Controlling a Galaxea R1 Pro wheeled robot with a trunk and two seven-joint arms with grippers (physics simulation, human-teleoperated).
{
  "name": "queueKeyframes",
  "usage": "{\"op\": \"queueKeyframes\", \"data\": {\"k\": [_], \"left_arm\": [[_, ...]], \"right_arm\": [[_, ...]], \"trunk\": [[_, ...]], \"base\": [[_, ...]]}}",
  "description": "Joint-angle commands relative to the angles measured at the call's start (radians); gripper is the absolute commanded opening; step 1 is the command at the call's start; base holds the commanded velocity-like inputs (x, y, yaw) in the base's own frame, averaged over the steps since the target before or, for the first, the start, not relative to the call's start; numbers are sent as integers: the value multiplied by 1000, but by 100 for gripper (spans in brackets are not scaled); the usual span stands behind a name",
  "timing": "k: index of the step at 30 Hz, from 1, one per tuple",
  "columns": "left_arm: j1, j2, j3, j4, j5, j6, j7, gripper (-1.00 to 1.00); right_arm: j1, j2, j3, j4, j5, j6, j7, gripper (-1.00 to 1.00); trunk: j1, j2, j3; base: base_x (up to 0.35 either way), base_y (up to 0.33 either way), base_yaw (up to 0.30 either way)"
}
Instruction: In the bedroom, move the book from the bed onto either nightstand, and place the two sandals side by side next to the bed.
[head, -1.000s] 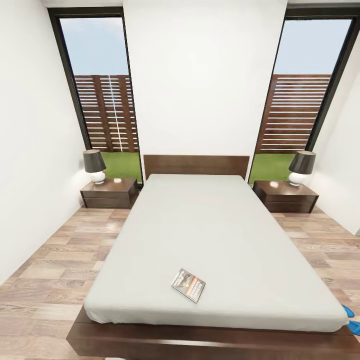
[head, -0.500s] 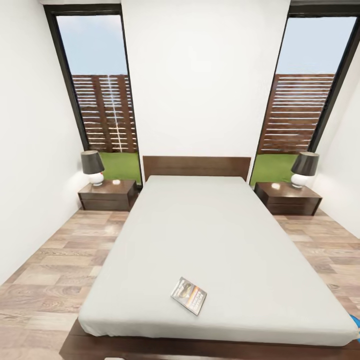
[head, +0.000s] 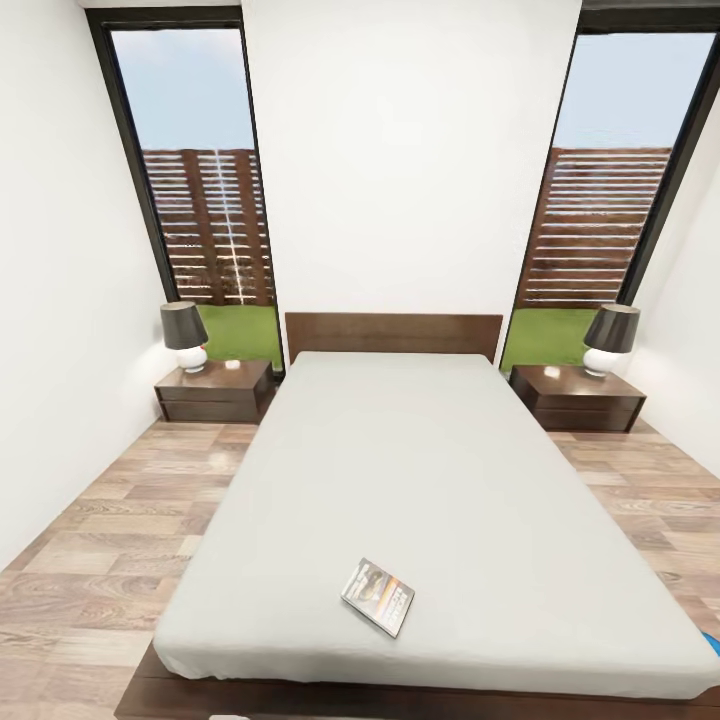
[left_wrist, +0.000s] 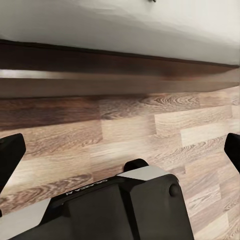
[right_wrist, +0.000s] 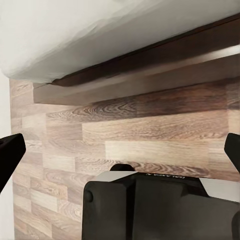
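near the foot of the bed (head: 420, 470) the book (head: 378, 596) lies flat on the pale matte mattress, a thin dark paperback with an orange band, untouched, so that step is not yet done. a sliver of bright blue at the bed's near right corner looks like one sandal (head: 713, 641); neither is placed as far as i can tell. both glossy dark nightstands, left (head: 212, 390) and right (head: 578, 398), each carry a lamp. my left pincer (left_wrist: 120, 152) and right pincer (right_wrist: 120, 150) hang spread wide and empty over grainy wood-plank floor (left_wrist: 150, 130) beside the dark frame.
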Motion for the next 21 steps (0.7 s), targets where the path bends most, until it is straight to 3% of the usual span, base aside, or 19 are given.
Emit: {"op": "queueKeyframes", "data": {"k": [1, 18, 21], "left_arm": [[-1, 0, 6, 1, -11, -8, -1, 100], [-3, 0, 5, -11, -12, -4, -9, 100], [-13, -1, 5, -36, -11, 24, -12, 100]], "right_arm": [[-1, 0, -6, 1, 5, -1, 3, 100], [-1, -1, -6, 1, 3, -1, 4, 100], [-1, -1, -6, 1, 3, -1, 4, 100]], "trunk": [[1, -2, -2], [1, -2, -2], [1, -2, -2]], "base": [[0, 0, 0], [0, 0, 0], [0, 0, 0]]}}
